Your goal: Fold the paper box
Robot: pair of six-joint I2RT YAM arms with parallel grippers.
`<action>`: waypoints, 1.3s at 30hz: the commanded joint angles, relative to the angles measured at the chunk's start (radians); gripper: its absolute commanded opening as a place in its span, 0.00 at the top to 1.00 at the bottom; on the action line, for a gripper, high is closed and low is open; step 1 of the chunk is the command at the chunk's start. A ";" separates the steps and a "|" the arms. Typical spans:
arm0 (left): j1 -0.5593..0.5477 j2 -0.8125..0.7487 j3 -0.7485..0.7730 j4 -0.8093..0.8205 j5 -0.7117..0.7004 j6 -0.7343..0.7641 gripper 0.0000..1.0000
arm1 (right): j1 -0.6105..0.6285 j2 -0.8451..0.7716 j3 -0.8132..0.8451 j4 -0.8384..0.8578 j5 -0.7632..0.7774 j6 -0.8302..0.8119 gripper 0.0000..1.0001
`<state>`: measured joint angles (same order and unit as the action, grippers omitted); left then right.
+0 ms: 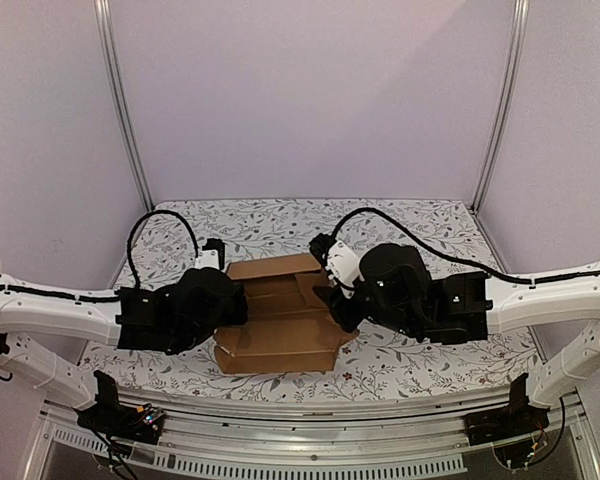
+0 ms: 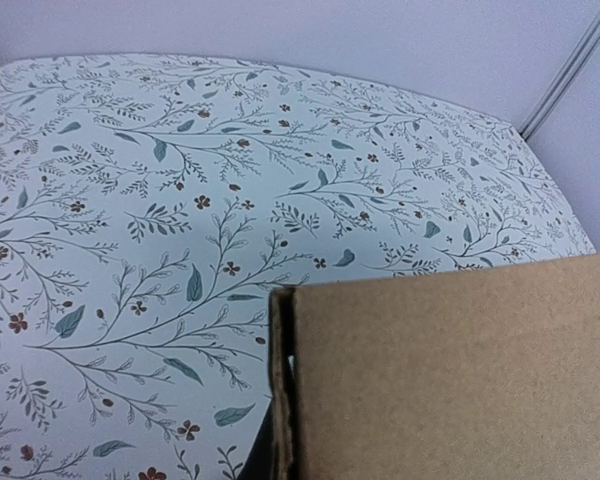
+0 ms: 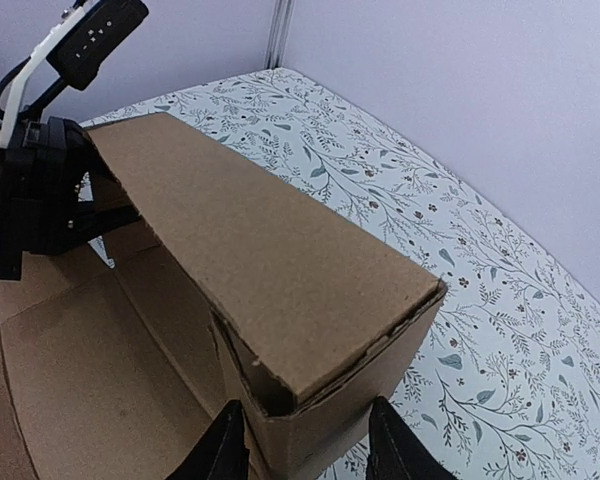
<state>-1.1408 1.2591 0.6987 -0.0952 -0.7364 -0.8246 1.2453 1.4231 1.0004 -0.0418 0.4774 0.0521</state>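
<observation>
From above, the box [image 1: 280,325] lies partly folded in the middle of the surface [image 1: 410,225], between the arms. The left gripper [image 1: 232,300] meets its left edge and the right gripper [image 1: 338,302] its right; neither opening shows here.

The left wrist view shows only a cardboard panel at lower right over the floral surface, so I cannot tell that gripper's state.

In the right wrist view, the fingers [image 3: 225,445] straddle the corner of a raised wall, one on each face, opening to release it.
</observation>
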 commanded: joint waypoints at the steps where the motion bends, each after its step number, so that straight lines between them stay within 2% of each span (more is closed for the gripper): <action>1: -0.027 0.005 0.043 -0.011 0.005 -0.032 1.00 | 0.012 0.044 0.002 0.061 0.120 0.009 0.60; 9: -0.040 0.022 0.060 -0.024 0.012 -0.061 1.00 | 0.016 0.101 0.000 0.151 0.210 0.013 0.59; 16: -0.053 0.058 0.089 -0.042 0.013 -0.100 1.00 | 0.017 0.153 0.013 0.205 0.290 0.007 0.64; 30: -0.073 0.102 0.132 -0.098 -0.021 -0.153 1.00 | 0.020 0.221 0.028 0.268 0.363 -0.011 0.83; 33: -0.073 0.104 0.137 -0.110 -0.030 -0.168 1.00 | 0.020 0.231 0.032 0.275 0.363 -0.011 0.89; 36: -0.073 0.106 0.141 -0.115 -0.032 -0.181 1.00 | 0.023 0.242 0.041 0.278 0.364 -0.011 1.00; 39: -0.073 0.115 0.149 -0.125 -0.029 -0.191 1.00 | 0.025 0.259 0.053 0.281 0.367 -0.012 1.00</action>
<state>-1.1793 1.3571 0.8040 -0.2348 -0.7944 -1.0107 1.2552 1.6417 1.0203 0.2264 0.8906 0.0544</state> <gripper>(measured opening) 0.032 0.027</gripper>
